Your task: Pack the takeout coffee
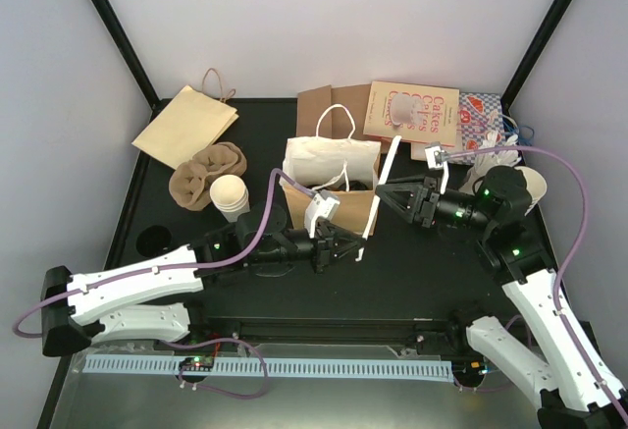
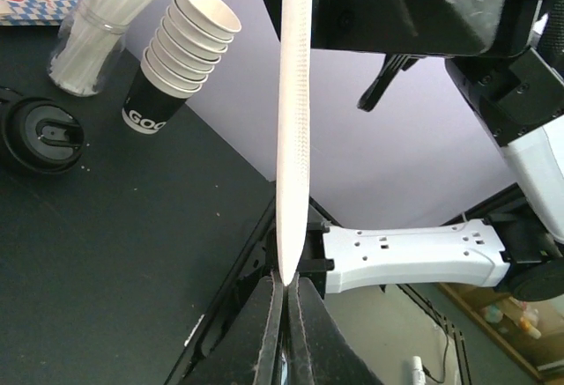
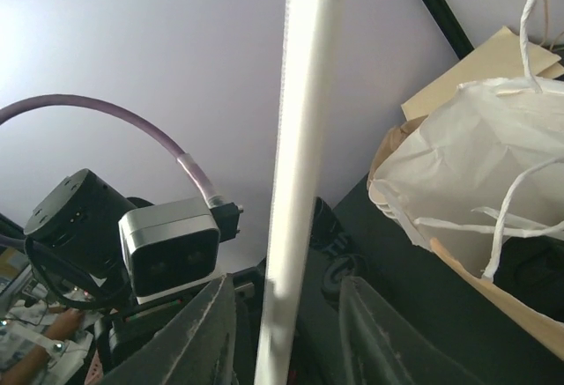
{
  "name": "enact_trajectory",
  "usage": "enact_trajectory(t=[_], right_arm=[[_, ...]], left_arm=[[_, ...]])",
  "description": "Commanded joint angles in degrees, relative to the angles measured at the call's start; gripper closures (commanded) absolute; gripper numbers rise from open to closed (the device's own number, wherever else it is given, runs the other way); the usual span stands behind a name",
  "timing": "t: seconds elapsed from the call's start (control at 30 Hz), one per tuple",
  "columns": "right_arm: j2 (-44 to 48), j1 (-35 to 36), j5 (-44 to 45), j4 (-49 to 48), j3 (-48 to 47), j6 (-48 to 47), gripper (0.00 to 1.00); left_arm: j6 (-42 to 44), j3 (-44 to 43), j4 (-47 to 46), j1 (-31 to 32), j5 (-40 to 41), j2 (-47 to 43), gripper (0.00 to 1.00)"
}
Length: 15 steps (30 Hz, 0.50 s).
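A long white paper-wrapped straw (image 1: pixel 391 159) stands tilted in front of the open tan paper bag (image 1: pixel 351 211). My left gripper (image 1: pixel 345 248) is shut on the straw's lower end; the left wrist view shows the pinch (image 2: pixel 286 281) and the straw (image 2: pixel 295 94) rising from it. My right gripper (image 1: pixel 385 193) is open, its jaws on either side of the straw (image 3: pixel 304 138) without touching it (image 3: pixel 286 290). The tan bag (image 3: pixel 515 292) is white inside. The lidded coffee cup is not clearly in view; a dark shape shows inside the bag.
A stack of lidless cups (image 1: pixel 231 196), brown pulp trays (image 1: pixel 206 176) and flat tan bags (image 1: pixel 186 125) lie at the left. At the right are another cup stack (image 2: pixel 181 50), a jar of straws (image 2: pixel 84 46) and a black lid (image 2: pixel 40 134). Printed boxes (image 1: pixel 412 113) stand at the back.
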<state>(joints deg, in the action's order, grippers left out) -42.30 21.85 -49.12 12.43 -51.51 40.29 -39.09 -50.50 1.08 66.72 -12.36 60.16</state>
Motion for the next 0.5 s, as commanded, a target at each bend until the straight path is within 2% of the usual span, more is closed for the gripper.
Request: enact_trajectory(t=[0.0, 0.07, 0.17, 0.2, 0.23, 0.33, 0.4, 0.47], right_arm=[[-0.08, 0.49, -1.24, -3.11, -1.59, 0.11, 0.68], [-0.22, 0.48, -1.31, -3.47, -1.5, 0.34, 0.74], [-0.45, 0.48, -1.18, -3.47, -1.79, 0.31, 0.87], [-0.46, 0.46, -1.16, -3.47, -1.86, 0.2, 0.9], [-0.35, 0.47, -0.83, -3.34, -2.08, -0.15, 0.91], [-1.0, 0.44, 1.23, -1.13, -4.65, -3.47, 0.91], [-2.18, 0.42, 2.98, 0.48, -7.67, -7.31, 0.92], [-3.9, 0.5, 4.83, 1.05, -10.51, -11.28, 0.92]], left_arm=[[-0.37, -1.72, -2.71, -0.44, -2.36, 0.04, 0.99], [-0.46, -1.52, -2.88, -0.46, -2.61, 0.06, 0.98], [-0.55, -1.44, -3.03, -0.49, -2.92, 0.22, 0.98], [-0.61, -1.44, -3.02, -0.53, -2.98, 0.23, 0.96], [-0.57, -1.46, -2.85, -0.54, -3.02, 0.14, 0.87], [-0.19, -1.47, -1.51, -0.69, -2.21, -0.89, 0.44], [0.08, -1.4, 0.97, -0.78, 0.35, -2.34, 0.26], [0.33, -1.1, 4.83, -0.82, 4.56, -4.51, 0.19]])
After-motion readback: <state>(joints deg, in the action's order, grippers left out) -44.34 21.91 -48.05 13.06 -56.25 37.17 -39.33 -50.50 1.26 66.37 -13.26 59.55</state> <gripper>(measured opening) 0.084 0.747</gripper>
